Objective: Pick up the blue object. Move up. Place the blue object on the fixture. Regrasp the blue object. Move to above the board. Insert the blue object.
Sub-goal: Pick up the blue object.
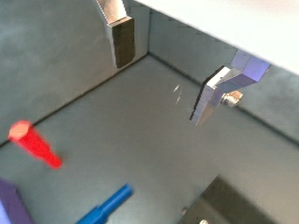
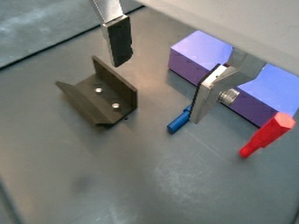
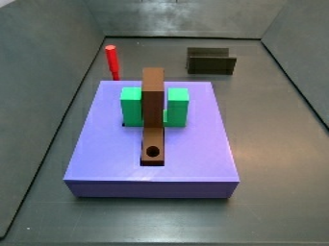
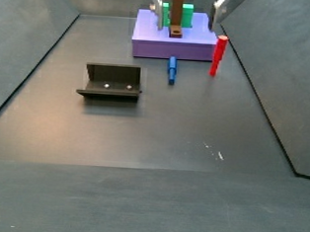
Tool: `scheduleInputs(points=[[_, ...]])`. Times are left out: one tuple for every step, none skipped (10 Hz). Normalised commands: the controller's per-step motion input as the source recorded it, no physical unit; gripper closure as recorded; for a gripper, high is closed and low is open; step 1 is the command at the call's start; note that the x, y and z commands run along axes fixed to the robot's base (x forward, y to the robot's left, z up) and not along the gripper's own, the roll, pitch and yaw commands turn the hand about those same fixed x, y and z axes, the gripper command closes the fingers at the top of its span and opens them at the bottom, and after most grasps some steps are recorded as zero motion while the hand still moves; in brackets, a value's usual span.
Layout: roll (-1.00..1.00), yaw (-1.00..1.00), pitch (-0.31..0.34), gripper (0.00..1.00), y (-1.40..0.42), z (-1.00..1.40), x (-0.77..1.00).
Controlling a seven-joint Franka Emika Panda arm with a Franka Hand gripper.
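Observation:
The blue object (image 4: 172, 69) lies flat on the dark floor just in front of the board (image 4: 151, 44), beside the red upright peg (image 4: 217, 55). It also shows in both wrist views (image 1: 107, 206) (image 2: 181, 120); the side view over the board does not show it. The fixture (image 4: 111, 83) (image 2: 100, 92) (image 3: 211, 61) stands on the floor to one side. My gripper (image 2: 159, 93) (image 1: 158, 92) hangs open and empty well above the floor, with the blue object under one finger (image 2: 211, 92). In a side view only its fingertips (image 4: 220, 1) show, at the top edge.
The board (image 3: 193, 154) carries a brown bar with a round hole (image 3: 154, 152) and two green blocks (image 3: 131, 108). The red peg (image 3: 112, 61) (image 2: 267, 136) (image 1: 35, 144) stands close to the board. Grey walls enclose the floor.

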Motion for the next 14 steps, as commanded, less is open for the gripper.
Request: scheduleInputs(points=[[-0.21, 0.00, -0.083, 0.00, 0.00, -0.31, 0.00], [-0.12, 0.00, -0.043, 0.00, 0.02, -0.27, 0.00], [-0.11, 0.00, -0.039, 0.00, 0.00, -0.21, 0.00], [-0.07, 0.00, -0.030, 0.00, -0.16, -0.17, 0.00], [-0.04, 0.00, -0.036, 0.00, -0.20, -0.18, 0.00], [-0.06, 0.00, -0.041, 0.00, -0.15, -0.18, -0.05], [-0.09, 0.00, -0.037, 0.00, -0.29, -0.12, 0.03], [-0.04, 0.01, -0.044, 0.00, -0.56, -0.20, 0.17], [-0.04, 0.02, -0.054, 0.00, -0.67, -0.25, 0.17], [-0.05, 0.00, -0.060, 0.00, -0.59, -0.31, 0.15], [-0.06, 0.00, -0.080, 0.00, -0.43, -0.44, 0.19], [-0.05, 0.00, -0.099, 0.00, -0.30, -0.54, 0.18], [-0.01, 0.00, -0.101, 0.00, -0.32, -0.55, 0.20], [0.05, 0.00, -0.073, 0.00, -0.49, -0.54, 0.26]])
